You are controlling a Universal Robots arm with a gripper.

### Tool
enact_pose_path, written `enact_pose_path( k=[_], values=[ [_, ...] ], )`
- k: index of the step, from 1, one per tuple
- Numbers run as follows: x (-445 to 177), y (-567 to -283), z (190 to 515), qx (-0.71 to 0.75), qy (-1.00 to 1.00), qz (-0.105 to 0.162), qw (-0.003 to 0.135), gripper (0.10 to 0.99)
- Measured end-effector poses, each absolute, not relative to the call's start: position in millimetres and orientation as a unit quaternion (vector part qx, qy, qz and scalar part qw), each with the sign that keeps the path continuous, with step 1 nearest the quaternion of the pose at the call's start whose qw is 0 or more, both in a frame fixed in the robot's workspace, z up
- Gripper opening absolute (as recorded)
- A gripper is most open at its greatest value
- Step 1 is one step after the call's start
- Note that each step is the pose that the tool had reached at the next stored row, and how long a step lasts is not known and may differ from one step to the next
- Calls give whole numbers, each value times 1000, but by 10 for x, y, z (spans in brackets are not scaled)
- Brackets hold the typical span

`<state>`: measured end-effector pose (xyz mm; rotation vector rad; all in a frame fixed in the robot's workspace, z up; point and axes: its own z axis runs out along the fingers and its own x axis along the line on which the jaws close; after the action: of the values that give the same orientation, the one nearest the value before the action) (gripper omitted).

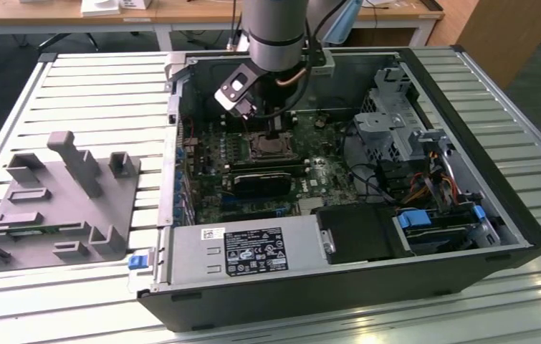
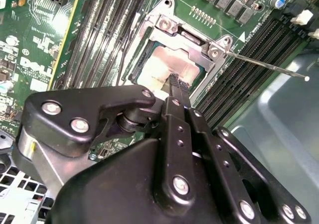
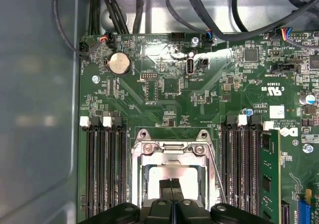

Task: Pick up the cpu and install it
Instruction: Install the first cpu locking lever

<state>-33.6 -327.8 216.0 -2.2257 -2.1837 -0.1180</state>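
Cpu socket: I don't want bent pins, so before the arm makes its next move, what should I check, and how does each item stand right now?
1. The cpu lies inside the socket frame: ok, its silver top shows within the frame in both wrist views.
2. Cpu seated flat in the socket: cannot tell.
3. Claw centred over the cpu's top: ok, with its tips shut together.
4. Claw tips touching the cpu: cannot tell.
5. Wire lever clear of the claw: ok, it sticks out to one side of the frame.
6. Memory slots beside the socket clear of the claw: ok.
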Motion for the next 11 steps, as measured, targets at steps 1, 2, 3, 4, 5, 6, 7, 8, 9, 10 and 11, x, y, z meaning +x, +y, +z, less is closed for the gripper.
enact_pose_path(
  k=[1, 2, 3, 4, 5, 6, 7, 8, 9, 10, 11],
  values=[
    [-335, -3277, 2160, -713, -700, -38, 11, 106],
    [-336, -3278, 2167, -713, -700, -38, 11, 106],
    [-336, -3278, 2173, -713, -700, -38, 11, 106],
    [-336, -3278, 2178, -713, -700, -38, 11, 106],
    [-339, -3278, 2189, -713, -700, -38, 11, 106],
    [-340, -3278, 2209, -713, -700, -38, 11, 106],
    [-340, -3278, 2235, -713, -700, -38, 11, 106],
    [-340, -3278, 2265, -713, -700, -38, 11, 106],
    [-340, -3278, 2301, -713, -700, -38, 11, 106],
    [-340, -3278, 2340, -713, -700, -38, 11, 106],
    [-340, -3278, 2380, -713, -700, -38, 11, 106]
  ],
)
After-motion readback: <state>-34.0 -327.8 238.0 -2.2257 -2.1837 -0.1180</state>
